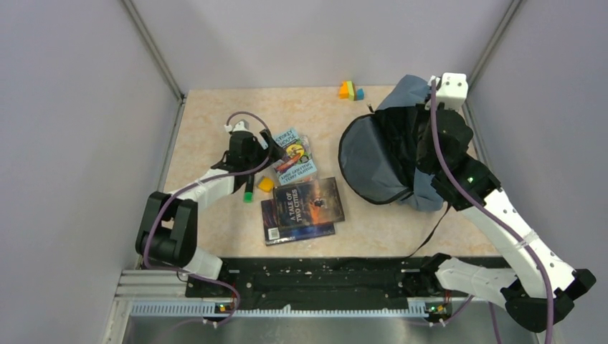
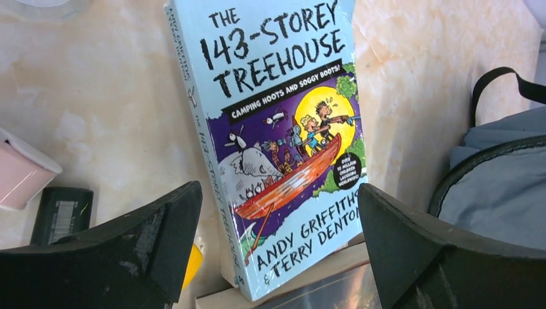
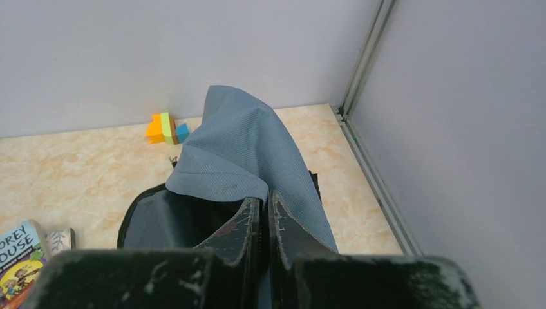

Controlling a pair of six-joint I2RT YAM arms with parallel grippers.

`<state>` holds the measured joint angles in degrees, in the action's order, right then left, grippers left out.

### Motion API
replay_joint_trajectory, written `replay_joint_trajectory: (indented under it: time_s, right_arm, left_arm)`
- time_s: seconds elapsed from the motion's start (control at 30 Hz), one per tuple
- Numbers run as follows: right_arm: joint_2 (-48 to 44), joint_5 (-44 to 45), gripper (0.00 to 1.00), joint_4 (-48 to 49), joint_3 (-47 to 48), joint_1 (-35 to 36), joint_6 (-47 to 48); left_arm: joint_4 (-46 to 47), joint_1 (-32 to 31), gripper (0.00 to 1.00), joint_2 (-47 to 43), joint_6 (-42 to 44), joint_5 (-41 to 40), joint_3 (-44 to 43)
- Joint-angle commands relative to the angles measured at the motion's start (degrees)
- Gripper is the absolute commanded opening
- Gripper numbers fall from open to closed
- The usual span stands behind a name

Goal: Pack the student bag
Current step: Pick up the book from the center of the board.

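Observation:
The student bag [image 1: 383, 154] lies at the right of the table, grey-blue, its dark mouth open toward the left. My right gripper [image 1: 432, 89] is shut on a fold of the bag's fabric and holds it up at the far side; in the right wrist view the jaws [image 3: 264, 206] pinch the grey-blue cloth [image 3: 244, 148]. My left gripper [image 1: 274, 147] is open over the light-blue "143-Storey Treehouse" book [image 1: 294, 154]. In the left wrist view the fingers [image 2: 161, 238] stand on either side of the book's [image 2: 277, 129] lower end, not touching it.
Two dark books, the top one "A Tale of Two Cities" [image 1: 312, 201], lie stacked near the Treehouse book. A green marker [image 1: 249, 190] and a yellow piece [image 1: 266, 184] lie by the left arm. Coloured blocks [image 1: 351, 90] sit at the far wall. Walls close in on both sides.

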<state>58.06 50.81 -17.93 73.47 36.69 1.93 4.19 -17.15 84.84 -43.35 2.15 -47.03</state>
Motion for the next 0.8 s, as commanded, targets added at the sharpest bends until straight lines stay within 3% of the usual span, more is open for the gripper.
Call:
replay_joint_trajectory:
  time_s: [0.0,0.27,0.57,0.67,0.77]
  right_arm:
    - [-1.5,-1.3,0.0,1.0,0.1,-0.1,0.2]
    - [-1.9,-2.3,0.0,0.8,0.4,-0.1,0.5]
    - [-2.9,-3.4,0.0,0.4,0.5,-0.1,0.5]
    - [-3.0,-3.5,0.0,0.2,0.6,-0.1,0.5]
    - [-3.0,-3.6,0.0,-0.1,0.7,-0.1,0.4]
  left_arm:
    - [8.4,1.5,0.95,3.5,-2.9,4.3,0.0]
    - [9.7,4.1,0.93,10.8,-4.5,11.7,-0.8]
    - [14.6,4.1,0.79,13.5,-4.4,13.3,-0.7]
    - [15.5,4.2,0.65,14.2,-4.0,13.2,-1.3]
    - [15.6,4.2,0.4,13.6,-2.8,12.0,-1.6]
